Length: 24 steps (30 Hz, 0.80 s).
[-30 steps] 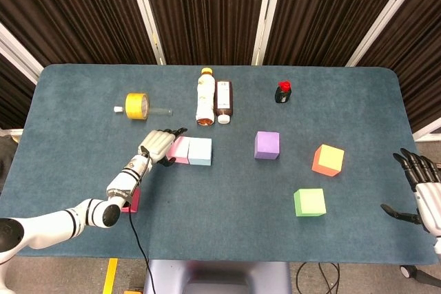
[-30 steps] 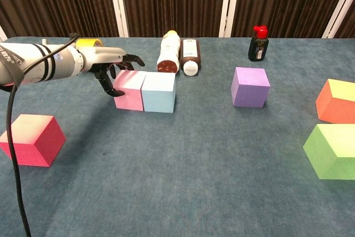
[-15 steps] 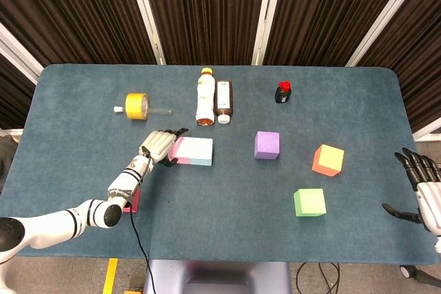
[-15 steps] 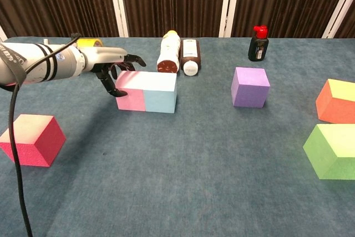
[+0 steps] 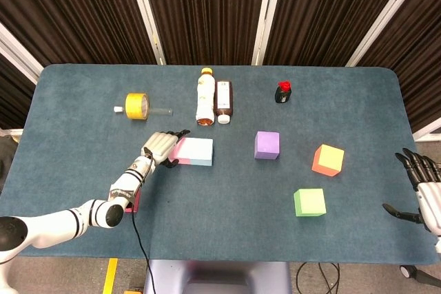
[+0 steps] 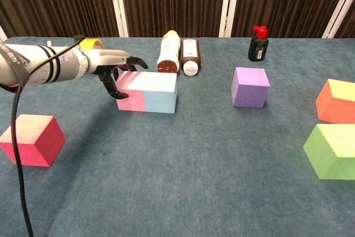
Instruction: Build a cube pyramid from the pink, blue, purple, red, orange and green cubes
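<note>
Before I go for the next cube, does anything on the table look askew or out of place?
Two bottles lie on their sides behind the pink cube and blue cube: a yellow-capped bottle and a dark bottle. Neither shows a spill. The cubes look undamaged, and the pink and blue pair sits flush.

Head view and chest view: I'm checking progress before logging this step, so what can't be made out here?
- Red cube: head view, mostly hidden under the left arm; the chest view shows it whole.
- Left hand: whether it touches the pink cube is unclear in both views.
- Right hand: head view, cut by the right edge; absent from the chest view.
- Green cube: chest view, cut by the right edge.
</note>
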Motion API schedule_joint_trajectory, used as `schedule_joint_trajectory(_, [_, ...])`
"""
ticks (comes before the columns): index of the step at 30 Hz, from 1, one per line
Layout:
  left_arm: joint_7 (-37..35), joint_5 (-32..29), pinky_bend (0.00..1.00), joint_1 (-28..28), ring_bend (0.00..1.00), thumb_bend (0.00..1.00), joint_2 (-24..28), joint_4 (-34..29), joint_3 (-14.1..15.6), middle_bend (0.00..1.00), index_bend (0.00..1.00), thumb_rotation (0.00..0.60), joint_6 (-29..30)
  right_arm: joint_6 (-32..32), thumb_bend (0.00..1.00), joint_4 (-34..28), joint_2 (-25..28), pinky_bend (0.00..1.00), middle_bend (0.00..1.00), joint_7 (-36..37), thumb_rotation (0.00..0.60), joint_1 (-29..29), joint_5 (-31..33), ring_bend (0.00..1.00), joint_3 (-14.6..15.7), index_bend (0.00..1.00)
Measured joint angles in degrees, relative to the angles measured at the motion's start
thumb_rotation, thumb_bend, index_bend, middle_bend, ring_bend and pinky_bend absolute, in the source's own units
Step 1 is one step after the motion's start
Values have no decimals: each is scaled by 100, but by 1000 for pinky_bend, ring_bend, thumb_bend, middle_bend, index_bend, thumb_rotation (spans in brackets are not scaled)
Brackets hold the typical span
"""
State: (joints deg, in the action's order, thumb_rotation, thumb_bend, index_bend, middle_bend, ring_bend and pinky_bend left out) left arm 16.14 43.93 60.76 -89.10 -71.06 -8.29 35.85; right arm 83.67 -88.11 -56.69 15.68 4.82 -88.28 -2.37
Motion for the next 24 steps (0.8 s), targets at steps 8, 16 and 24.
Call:
schedule_joint_trajectory(8, [80, -32, 268, -18, 19, 373, 142, -193, 74, 52, 0, 600, 62, 29, 195, 5, -4, 111, 113, 25, 600, -3, -22, 0, -4, 0])
schedule_joint_trajectory(16, [165, 143, 226, -135, 0, 373, 423, -518, 184, 16, 0, 600, 324, 87, 195, 11, 18, 112, 113, 87, 600, -23, -73, 0, 7, 0])
schedule_joint_trajectory(24, [530, 384, 164, -279, 0, 373, 559, -358, 423, 13, 0, 600, 612, 57, 194, -17, 12, 112, 113, 32, 600, -1, -90, 0, 14, 0])
